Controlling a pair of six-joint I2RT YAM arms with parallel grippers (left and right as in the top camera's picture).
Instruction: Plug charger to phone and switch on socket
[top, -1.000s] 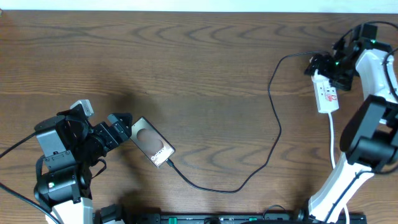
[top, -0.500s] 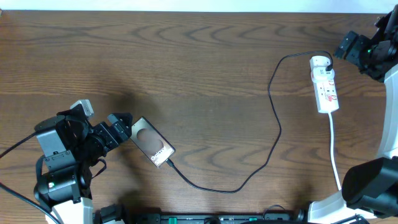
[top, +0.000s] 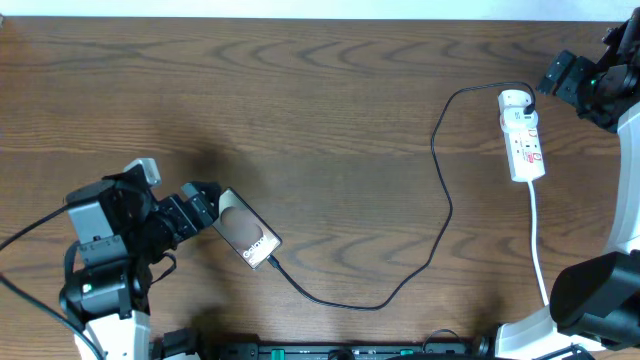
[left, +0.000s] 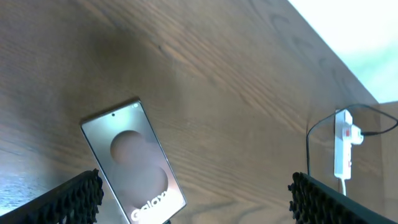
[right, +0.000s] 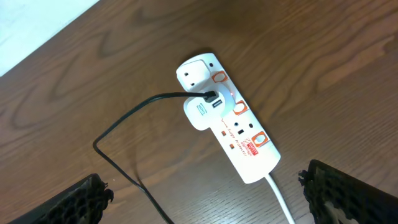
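Black charger (top: 451, 210) loops from phone (top: 245, 228) to socket (top: 522, 145); left pincer (left: 194, 182) and right pincer (right: 205, 179) both gape wide.

The charger (top: 451, 212) runs from phone (top: 243, 228) to socket (top: 524, 146).

Overhead: looks straight down on the whole table (top: 320, 100), from high up. Left wrist: looks low and slantwise along the wood, close on the phone (left: 134, 162), socket (left: 342, 143) far off. Right wrist: looks steeply down, near the socket. Shares both with overhead.
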